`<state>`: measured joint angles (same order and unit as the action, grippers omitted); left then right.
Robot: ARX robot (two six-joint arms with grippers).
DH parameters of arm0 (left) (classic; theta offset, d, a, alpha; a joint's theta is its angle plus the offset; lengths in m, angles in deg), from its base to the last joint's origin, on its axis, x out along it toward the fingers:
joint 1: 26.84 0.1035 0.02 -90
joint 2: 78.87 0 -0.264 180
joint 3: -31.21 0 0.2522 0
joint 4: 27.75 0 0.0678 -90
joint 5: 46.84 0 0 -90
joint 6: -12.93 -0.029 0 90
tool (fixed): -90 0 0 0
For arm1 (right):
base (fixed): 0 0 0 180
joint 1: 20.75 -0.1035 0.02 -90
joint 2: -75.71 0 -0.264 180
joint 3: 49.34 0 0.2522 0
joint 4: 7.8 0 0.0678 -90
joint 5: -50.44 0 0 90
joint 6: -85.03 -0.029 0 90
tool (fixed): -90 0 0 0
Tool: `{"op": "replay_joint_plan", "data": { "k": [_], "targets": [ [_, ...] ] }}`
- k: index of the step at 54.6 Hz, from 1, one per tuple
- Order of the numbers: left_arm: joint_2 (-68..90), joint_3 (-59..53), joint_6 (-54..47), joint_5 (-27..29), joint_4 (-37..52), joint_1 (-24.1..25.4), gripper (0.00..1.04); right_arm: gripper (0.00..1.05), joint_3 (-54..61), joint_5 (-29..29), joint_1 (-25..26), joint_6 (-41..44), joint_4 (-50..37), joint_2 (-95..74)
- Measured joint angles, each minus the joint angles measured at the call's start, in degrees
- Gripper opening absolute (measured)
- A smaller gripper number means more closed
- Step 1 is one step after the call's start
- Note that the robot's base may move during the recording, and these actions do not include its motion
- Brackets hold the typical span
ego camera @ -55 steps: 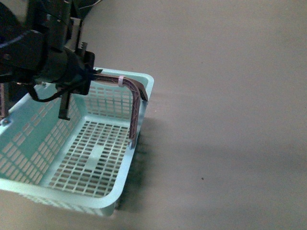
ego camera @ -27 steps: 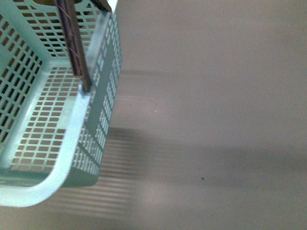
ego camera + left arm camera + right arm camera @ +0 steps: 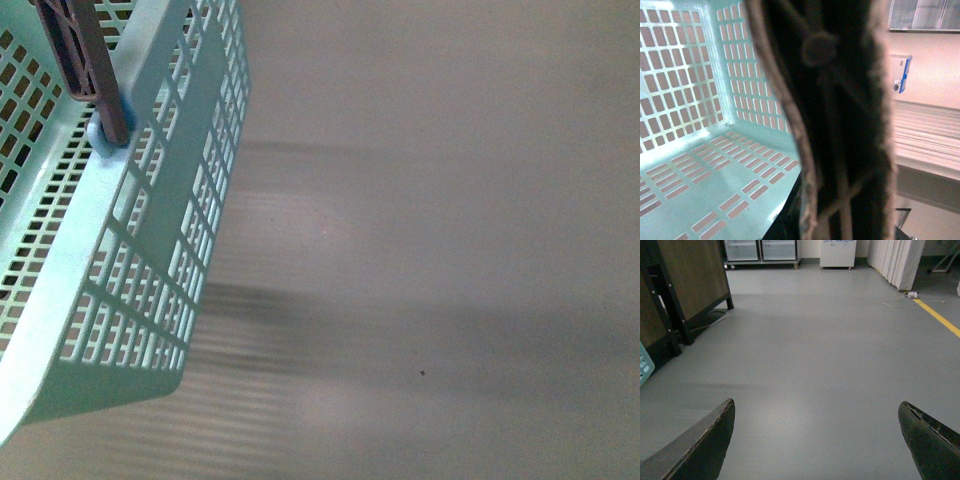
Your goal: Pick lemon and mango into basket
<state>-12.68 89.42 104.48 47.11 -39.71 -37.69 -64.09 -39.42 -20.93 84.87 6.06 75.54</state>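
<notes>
So, from the front, the basket [image 3: 150, 250] fills the left side, tilted steeply and clear of the floor [image 3: 450, 250], with its long side wall turned toward the camera. The brown handle [image 3: 85, 70] runs up out of the top edge from its pivot on the rim. Neither arm shows here, and no lemon or mango lies on the visible floor.

At the left wrist, the basket's slotted walls and bottom [image 3: 690, 75] sit just behind a dark, blurred upright shape [image 3: 840, 125] pressed close to the lens. What shows of the inside holds no fruit. Whether the left fingers are closed on the handle I cannot tell.

At the right wrist, the right fingers [image 3: 700, 450] stand wide apart with nothing between them, aimed along bare grey floor toward a white cabinet [image 3: 690, 275]. No fruit appears ahead of them.

With lemon and mango out of every view, their direction and long axes cannot be read. The free right arm looks the likelier one to pick, once the fruit comes into sight.
</notes>
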Motion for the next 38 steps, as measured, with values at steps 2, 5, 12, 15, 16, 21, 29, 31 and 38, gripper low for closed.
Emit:
{"op": "replay_joint_plan", "data": {
  "k": [2,5,12,15,16,21,29,31,38],
  "targets": [
    [-0.22,0.33,-0.22,-0.22,-0.79,-0.39,0.05,0.96,0.00,0.00,0.00,0.00,0.00,0.00],
    [-0.48,0.61,-0.66,-0.92,-1.60,-1.03,0.05,0.96,0.00,0.00,0.00,0.00,0.00,0.00],
    [-0.66,1.07,-3.58,-2.32,-3.43,-2.64,0.05,0.96,0.00,0.00,0.00,0.00,0.00,0.00],
    [-0.70,1.07,-4.31,-2.43,-3.43,-2.78,0.05,0.96,0.00,0.02,-0.02,0.00,0.00,0.00],
    [-0.72,1.09,-4.46,-2.40,-3.43,-2.78,0.05,0.96,0.00,0.00,0.00,0.00,0.00,0.00],
    [-0.74,1.18,-5.09,-1.97,-3.43,-2.75,0.05,0.96,0.00,0.00,0.00,0.00,0.00,0.00],
    [-0.76,1.29,-5.33,-2.03,-3.43,-2.75,0.05,0.96,0.00,0.00,0.00,0.00,0.00,0.00],
    [-0.76,1.29,-5.33,-2.08,-3.43,-2.75,0.05,0.96,0.00,0.00,0.00,0.00,0.00,0.00],
    [-0.79,1.29,-5.35,-2.03,-3.43,-2.75,0.05,0.96,0.00,0.00,0.00,0.00,0.00,0.00]
  ]
}}
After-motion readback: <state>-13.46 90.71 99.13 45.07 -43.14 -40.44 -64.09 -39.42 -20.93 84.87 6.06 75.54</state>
